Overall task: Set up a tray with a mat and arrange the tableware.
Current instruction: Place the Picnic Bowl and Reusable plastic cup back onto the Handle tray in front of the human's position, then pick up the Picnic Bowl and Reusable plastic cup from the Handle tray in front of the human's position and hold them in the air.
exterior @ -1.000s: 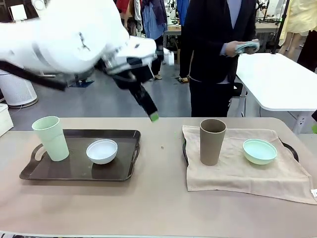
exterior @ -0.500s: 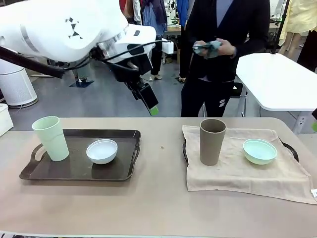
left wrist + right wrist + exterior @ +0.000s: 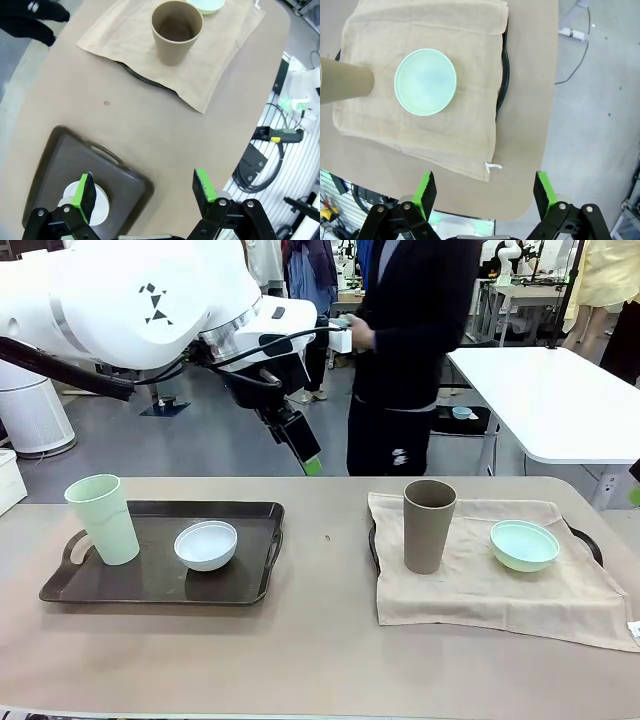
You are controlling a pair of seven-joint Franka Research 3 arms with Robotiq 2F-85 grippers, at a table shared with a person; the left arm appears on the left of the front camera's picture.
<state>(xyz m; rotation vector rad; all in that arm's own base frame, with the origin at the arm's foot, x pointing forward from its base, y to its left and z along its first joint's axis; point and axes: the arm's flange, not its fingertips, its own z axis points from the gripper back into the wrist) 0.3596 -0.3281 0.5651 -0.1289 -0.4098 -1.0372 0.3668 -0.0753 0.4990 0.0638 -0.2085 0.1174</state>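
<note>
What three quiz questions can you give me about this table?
1. True or false: the taupe cup stands on the beige mat.
2. What sits beside the pale green cup on the dark tray? A: a white bowl. B: a plate. C: a spoon.
3. Fill the gap: the left gripper holds nothing, and its jaws are ____.

Key: 1 true; 2 A; 3 open.
</note>
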